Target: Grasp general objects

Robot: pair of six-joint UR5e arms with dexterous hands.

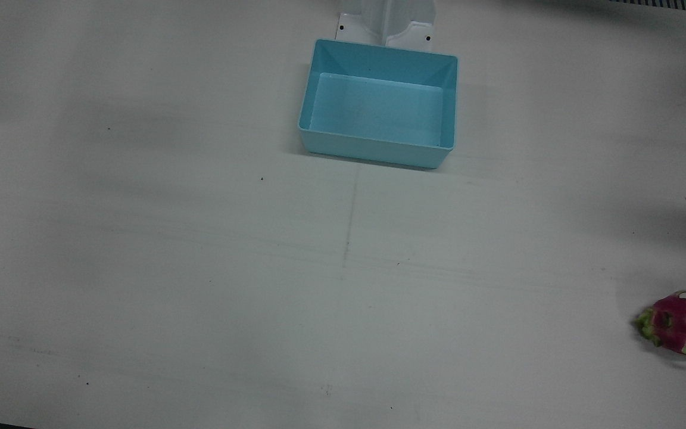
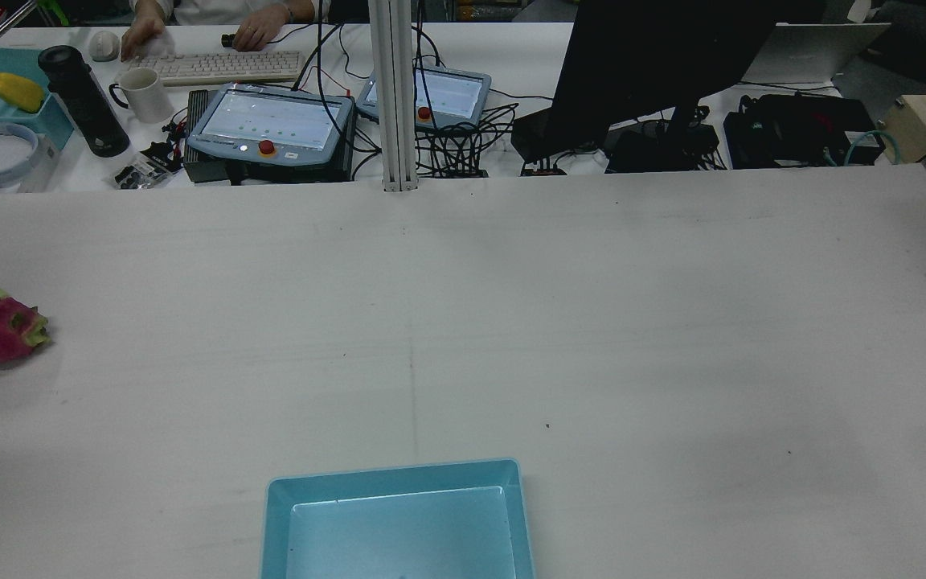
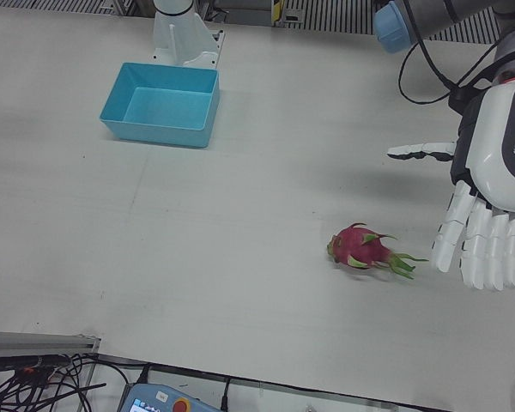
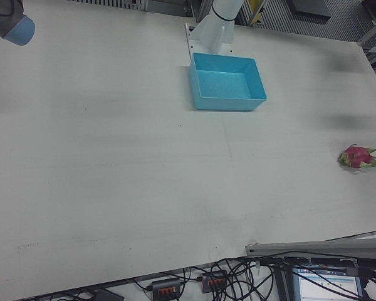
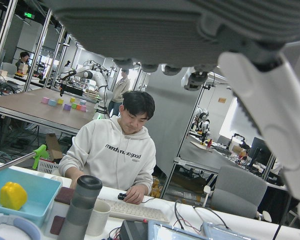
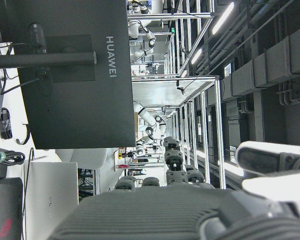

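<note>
A magenta dragon fruit with green-tipped scales is lying on the off-white table. The bin is showing light blue, and the left hand is showing white with black joints.

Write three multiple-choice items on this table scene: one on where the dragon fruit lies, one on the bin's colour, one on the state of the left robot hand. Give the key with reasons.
1. Where does the dragon fruit lie?
A. inside the bin
B. on the bare table, far from the bin
C. in the left robot hand

2. What colour is the bin?
A. light blue
B. red
C. yellow

3. What state is the left robot hand in?
A. shut on the dragon fruit
B. open, holding nothing
C. shut in a fist

Key: 1 B, the fruit rests on the table and the bin holds nothing. 2 A, its walls and floor are light blue. 3 B, in the left-front view its fingers hang spread beside the fruit, not touching it.
</note>
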